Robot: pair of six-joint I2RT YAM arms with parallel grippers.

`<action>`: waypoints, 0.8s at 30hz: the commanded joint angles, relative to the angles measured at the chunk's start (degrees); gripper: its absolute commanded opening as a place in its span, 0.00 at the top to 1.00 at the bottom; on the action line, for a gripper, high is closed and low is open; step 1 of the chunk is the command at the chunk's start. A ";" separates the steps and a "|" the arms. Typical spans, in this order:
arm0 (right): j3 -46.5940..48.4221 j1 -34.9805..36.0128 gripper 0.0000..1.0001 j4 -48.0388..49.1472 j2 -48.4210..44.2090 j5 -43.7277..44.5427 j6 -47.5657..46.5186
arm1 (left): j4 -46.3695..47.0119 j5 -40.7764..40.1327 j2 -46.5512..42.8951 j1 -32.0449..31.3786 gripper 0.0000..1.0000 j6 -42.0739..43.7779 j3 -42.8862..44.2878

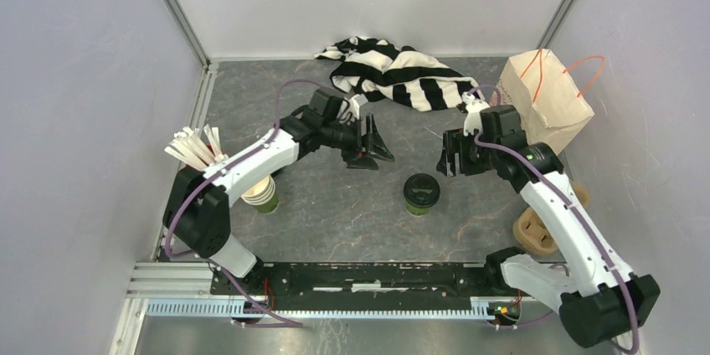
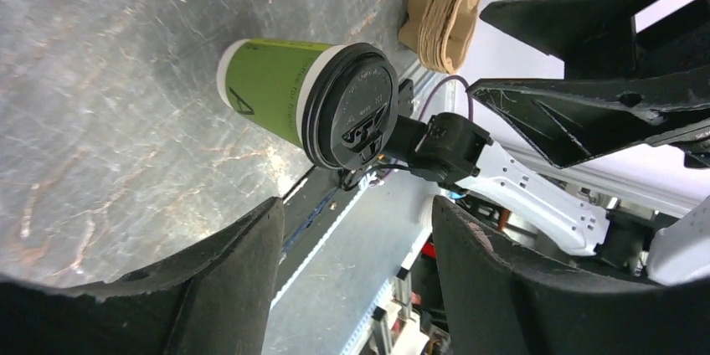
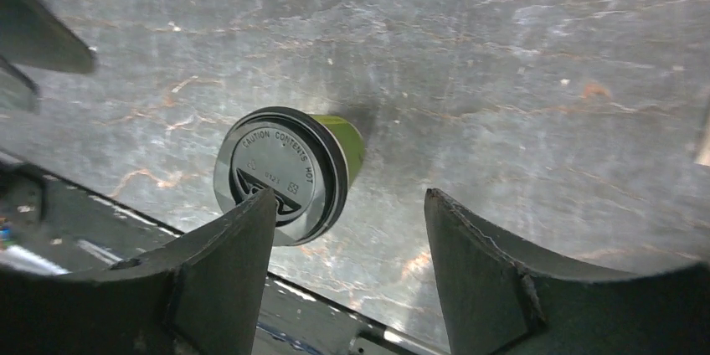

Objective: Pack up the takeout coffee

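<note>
Grey marbled counter [image 1: 335,221] fills the floor, brown paper bag [image 1: 544,100] waiting back right, coffee cup [image 1: 421,193] upright mid-counter. Danger now: a finger clipping the lid [image 3: 280,172] could tip it, and a hard squeeze could pop it. Left end effector [image 1: 377,154] and right end effector [image 1: 452,167] flank the cup, jaws apart, empty, touching nothing.

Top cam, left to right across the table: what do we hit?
white sticks → stack of lidless green cups → left fingers → lidded coffee cup → right fingers → paper bag
</note>
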 commanded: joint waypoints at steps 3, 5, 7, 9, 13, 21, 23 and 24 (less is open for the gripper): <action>-12.61 -16.42 0.28 14.68 -4.47 -28.28 0.74 | 12.45 1.97 5.27 -4.32 0.32 -11.48 -0.55; -15.57 -18.58 0.28 17.69 -6.03 -32.24 2.28 | 13.67 1.86 6.88 -5.66 0.33 -11.91 -0.38; -18.44 -18.84 0.29 20.90 -6.98 -34.15 4.22 | 13.65 1.93 8.43 -6.74 0.35 -11.96 -0.39; -20.24 -19.76 0.30 21.75 -7.32 -34.50 4.39 | 13.69 2.47 9.67 -7.54 0.36 -11.71 -0.46; -23.46 -19.92 0.31 25.40 -7.23 -37.67 7.02 | 13.71 2.72 10.53 -8.17 0.35 -10.89 -0.98; -27.07 -20.55 0.40 26.24 -6.85 -37.29 7.19 | 13.43 5.39 13.04 -8.26 0.37 -9.57 -0.98; -28.10 -20.67 0.40 26.89 -6.85 -37.56 7.27 | 12.54 5.88 13.73 -8.26 0.39 -8.97 -0.98; -28.38 -20.64 0.40 27.14 -6.80 -38.00 7.14 | 11.92 6.12 14.14 -8.26 0.39 -8.65 -0.96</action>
